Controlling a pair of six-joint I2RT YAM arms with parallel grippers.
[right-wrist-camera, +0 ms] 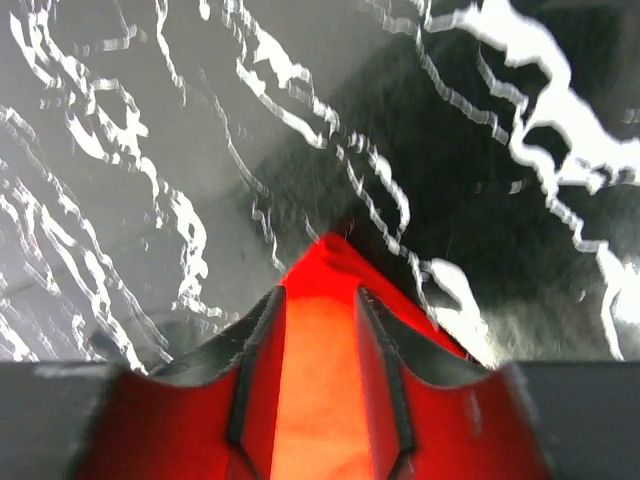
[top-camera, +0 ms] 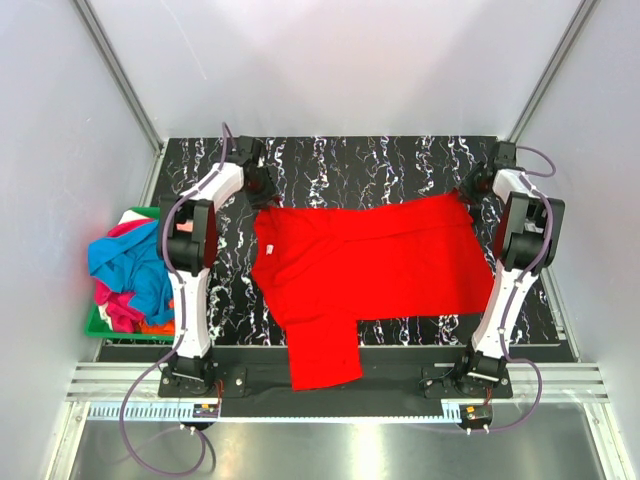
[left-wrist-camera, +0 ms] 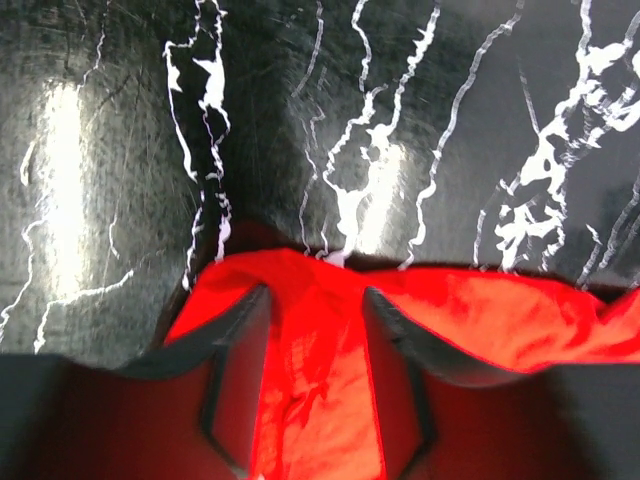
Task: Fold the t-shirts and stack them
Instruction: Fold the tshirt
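Note:
A bright red t-shirt (top-camera: 370, 260) lies spread on the black marbled table (top-camera: 350, 165), with one part hanging over the near edge. My left gripper (top-camera: 262, 188) is at the shirt's far left corner. In the left wrist view the gripper (left-wrist-camera: 315, 295) is closing on red cloth (left-wrist-camera: 320, 400), which fills the space between the fingers. My right gripper (top-camera: 478, 188) is at the far right corner. In the right wrist view the gripper (right-wrist-camera: 318, 292) is closing on a peak of the red cloth (right-wrist-camera: 320, 380). Blue, pink and orange t-shirts (top-camera: 130, 270) lie heaped at the left.
A green bin (top-camera: 97, 325) holding the heap stands off the table's left edge. Grey walls enclose the table on three sides. A metal rail (top-camera: 330, 385) runs along the near edge by the arm bases.

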